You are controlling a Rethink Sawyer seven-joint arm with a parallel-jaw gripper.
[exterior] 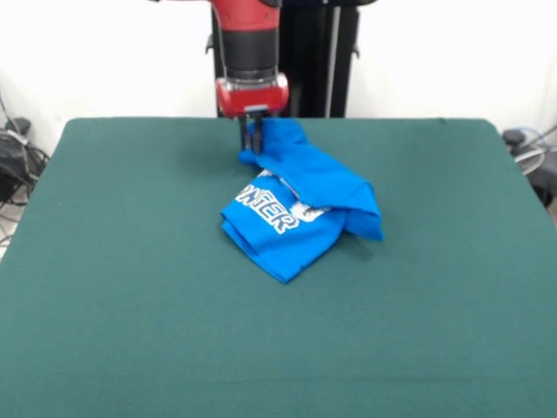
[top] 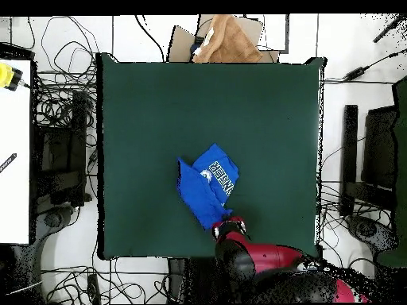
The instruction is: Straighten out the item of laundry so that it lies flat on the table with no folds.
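gripper (exterior: 253, 139) is seen pinched on the far edge of the crumpled blue shirt (exterior: 300, 213), evidently so folds can be drawn out across the table (exterior: 130, 305).

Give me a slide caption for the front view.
Sawyer's hand meets the far edge of a crumpled blue T-shirt, folded over itself on the green table.
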